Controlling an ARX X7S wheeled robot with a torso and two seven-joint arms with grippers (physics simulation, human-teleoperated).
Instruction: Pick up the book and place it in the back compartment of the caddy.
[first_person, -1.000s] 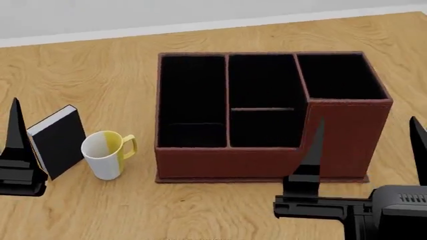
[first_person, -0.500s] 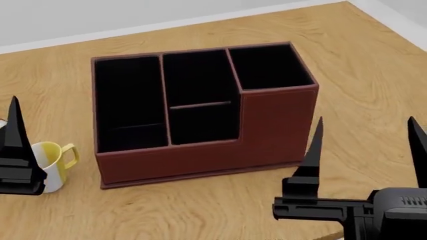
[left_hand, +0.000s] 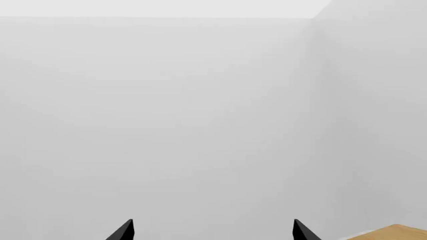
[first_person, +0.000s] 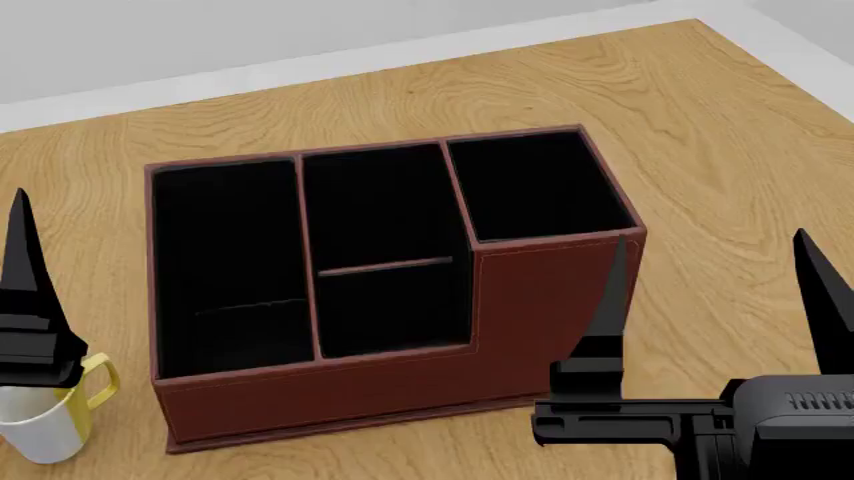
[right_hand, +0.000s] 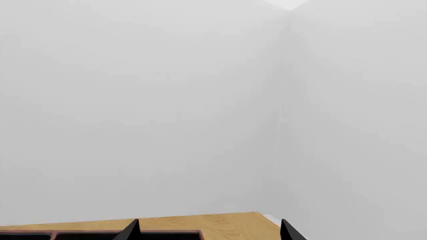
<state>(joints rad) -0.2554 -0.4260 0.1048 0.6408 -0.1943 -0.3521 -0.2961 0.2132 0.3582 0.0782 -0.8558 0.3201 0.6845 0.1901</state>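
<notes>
one caddy (first_person: 400, 400) sits on the wooden table (first_person: 694, 130), three columns across, and its back compartment (first_person: 376, 210) lies behind the thin cross divider of the middle column, black inside with nothing in it. one white mug (first_person: 47, 420) with a yellow handle stands just beside the caddy's left end, partly behind the left gripper (left_hand: 212, 231). the book is out of sight in all views. right gripper (first_person: 714, 290) hovers in front of the caddy's tall right end. both claws spread apart, holding nothing.
</notes>
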